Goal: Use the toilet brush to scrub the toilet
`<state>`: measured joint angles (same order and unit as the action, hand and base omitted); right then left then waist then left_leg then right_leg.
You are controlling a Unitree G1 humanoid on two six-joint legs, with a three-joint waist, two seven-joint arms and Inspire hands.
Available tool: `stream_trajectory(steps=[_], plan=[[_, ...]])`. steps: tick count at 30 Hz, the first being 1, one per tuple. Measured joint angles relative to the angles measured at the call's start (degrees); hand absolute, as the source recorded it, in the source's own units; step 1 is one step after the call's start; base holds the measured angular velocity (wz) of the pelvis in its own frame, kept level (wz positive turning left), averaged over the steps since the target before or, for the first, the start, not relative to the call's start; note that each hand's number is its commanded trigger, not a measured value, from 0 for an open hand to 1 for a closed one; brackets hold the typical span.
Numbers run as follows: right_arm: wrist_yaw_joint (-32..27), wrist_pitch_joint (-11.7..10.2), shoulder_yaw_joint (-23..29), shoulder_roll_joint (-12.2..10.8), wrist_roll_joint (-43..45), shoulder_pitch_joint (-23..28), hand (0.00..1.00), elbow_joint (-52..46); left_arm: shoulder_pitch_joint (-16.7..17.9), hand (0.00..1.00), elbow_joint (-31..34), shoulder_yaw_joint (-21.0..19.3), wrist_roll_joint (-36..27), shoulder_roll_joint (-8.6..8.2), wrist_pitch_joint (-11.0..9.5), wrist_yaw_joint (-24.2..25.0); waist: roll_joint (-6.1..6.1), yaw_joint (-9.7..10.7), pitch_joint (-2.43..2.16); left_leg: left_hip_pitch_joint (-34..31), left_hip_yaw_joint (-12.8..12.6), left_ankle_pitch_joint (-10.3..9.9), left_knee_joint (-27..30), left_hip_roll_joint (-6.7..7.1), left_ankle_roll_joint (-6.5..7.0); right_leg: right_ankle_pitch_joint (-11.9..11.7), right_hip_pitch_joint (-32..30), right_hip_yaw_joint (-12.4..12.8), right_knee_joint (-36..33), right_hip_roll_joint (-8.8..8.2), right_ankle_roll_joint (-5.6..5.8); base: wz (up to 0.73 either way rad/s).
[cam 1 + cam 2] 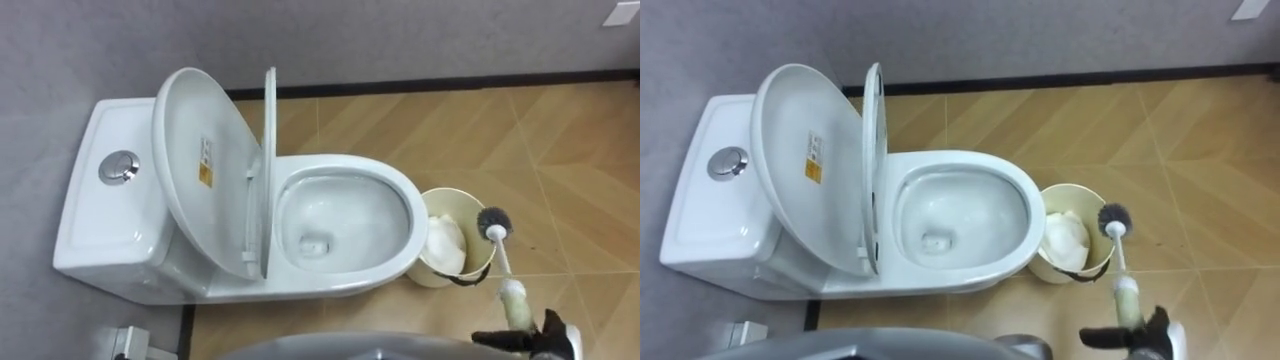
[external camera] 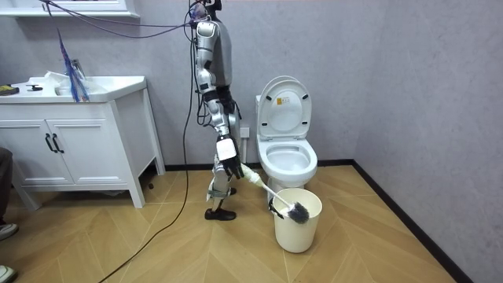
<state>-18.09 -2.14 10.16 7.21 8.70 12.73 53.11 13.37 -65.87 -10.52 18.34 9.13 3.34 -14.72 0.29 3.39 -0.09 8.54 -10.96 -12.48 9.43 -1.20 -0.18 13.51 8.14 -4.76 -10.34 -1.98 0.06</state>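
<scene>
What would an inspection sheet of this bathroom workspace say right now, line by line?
Surface: wood-pattern floor, nothing spilled that I can see.
Job's things: toilet with lid and seat raised, bowl open. The toilet brush has its head at the bin's rim, not in the bowl.
Clutter: round bin beside the bowl's front, holding white crumpled material.
Hands: right hand shut on the brush handle, low beside the bin.
Cables: nothing seen apart from the robot's own.
Surroundings: grey wall behind the toilet, flush button on the tank, white vanity cabinet on the room view's left.
</scene>
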Motion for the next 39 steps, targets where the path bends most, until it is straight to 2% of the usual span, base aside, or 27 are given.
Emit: stream_trajectory(steps=[6, 10, 16, 28, 31, 34, 39], plan=[[0.22, -1.03, -4.58, -0.27, 8.22, -0.51, 0.0, -5.16, -0.36, 0.0, 0.06, 0.25, -0.09, 0.01, -0.17, -0.01, -0.52, -2.25, 0.09, -0.23, 0.03, 0.0, 0.0, -0.02, 0.0, -0.04, 0.15, -0.13, 0.52, 0.02, -0.01, 0.02], [0.48, -1.1, -5.98, -0.28, 11.58, -1.22, 0.0, -5.9, -0.09, 0.0, -0.02, 0.26, -0.09, 0.0, -0.03, -0.01, -0.7, -2.49, 0.17, -0.37, 0.54, -0.01, 0.0, 0.07, -0.02, -0.06, 0.79, -1.23, 0.81, -0.07, 0.0, 0.11], [0.38, -1.57, -7.24, -0.19, 11.31, 0.22, 0.0, -5.79, -0.01, 0.0, 0.04, 0.26, -0.07, -0.19, 0.01, -0.03, -0.34, -2.62, 0.0, -0.37, 0.81, -0.01, 0.0, 0.04, -0.03, -0.07, 0.98, -1.85, 0.86, -0.08, -0.01, 0.03], [0.62, -1.55, -7.12, -0.21, 9.48, 1.93, 0.0, -3.77, -0.06, 0.0, 0.42, 0.08, 0.1, -0.93, 0.13, 0.26, -0.12, -2.53, 0.19, -0.55, 0.76, -0.05, -0.11, 0.03, -0.06, -0.08, 0.79, -1.51, 0.92, -0.11, -0.01, 0.0], [1.71, -1.5, -7.08, -0.19, 8.91, 1.75, 0.0, -1.81, -0.08, 0.0, 0.73, -0.04, 0.2, -0.95, 0.34, 0.86, -0.3, -2.45, 0.03, -0.92, 1.52, -0.05, 0.0, 0.06, -0.07, -0.1, 0.69, -1.64, 0.96, -0.07, 0.0, 0.05], [3.77, -1.29, -6.37, 0.11, 8.7, 0.41, 0.0, 4.83, 0.0, 0.0, 0.71, -0.49, 3.65, -1.05, 0.53, 1.9, -0.35, -2.3, -0.13, -0.89, 1.76, -0.04, 0.1, 0.15, -0.06, -0.17, 0.92, -1.72, 0.83, -0.1, 0.04, 0.04], [7.08, 1.36, -6.52, 0.28, 8.15, -0.07, 0.0, 12.3, 0.16, 0.0, 0.74, -0.4, 4.83, -1.51, 1.96, 2.16, -0.51, -2.02, -0.37, -0.61, 1.78, -0.04, 0.09, 0.16, -0.06, -0.17, 1.26, -1.75, 0.74, -0.14, 0.04, 0.0]])
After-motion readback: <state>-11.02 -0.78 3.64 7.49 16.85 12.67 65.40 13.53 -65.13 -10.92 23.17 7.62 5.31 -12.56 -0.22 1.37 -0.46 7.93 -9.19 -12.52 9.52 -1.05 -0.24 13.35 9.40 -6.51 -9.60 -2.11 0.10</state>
